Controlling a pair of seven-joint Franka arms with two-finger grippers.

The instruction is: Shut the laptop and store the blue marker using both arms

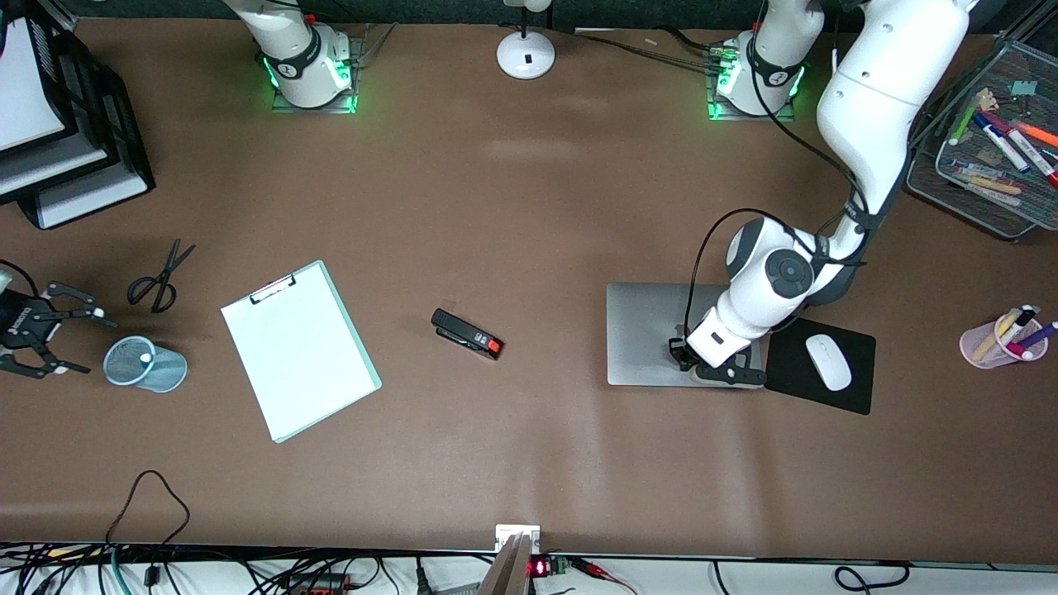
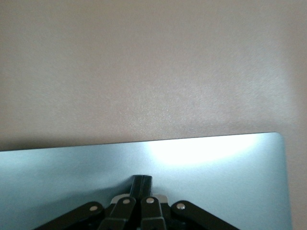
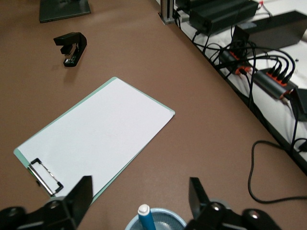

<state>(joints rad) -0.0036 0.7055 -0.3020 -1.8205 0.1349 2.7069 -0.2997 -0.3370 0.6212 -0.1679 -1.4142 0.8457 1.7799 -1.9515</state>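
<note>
Front view shows the laptop [image 1: 653,330] lying flat and closed on the brown table [image 1: 529,207], toward the left arm's end. Its silver lid faces up. The left tool [image 1: 717,369] is down on the lid, at the edge nearest the front camera. In the left wrist view its two fingers [image 2: 142,184] are pressed together with nothing between them, and their tips touch the shiny lid [image 2: 216,172].

Just beside the laptop is a black mouse pad [image 1: 785,355] with a white mouse [image 1: 828,362] on it. Near that end of the table stands a pink cup [image 1: 992,343] with pens in it, and a wire tray [image 1: 992,140] with markers sits farther from the front camera.

The right tool [image 1: 50,339] is at the right arm's end of the table, over the spot just beside a blue mesh cup [image 1: 147,364]. Its fingers [image 3: 79,199] are spread wide and hold nothing. In the right wrist view the blue marker [image 3: 145,216] stands in the cup [image 3: 156,223], with its pale tip sticking up between the spread fingers.

A clipboard [image 1: 299,350] with white paper lies near the cup. Black scissors [image 1: 159,277] lie beside it, farther from the front camera. A black stapler [image 1: 467,334] sits between the clipboard and the laptop.
</note>
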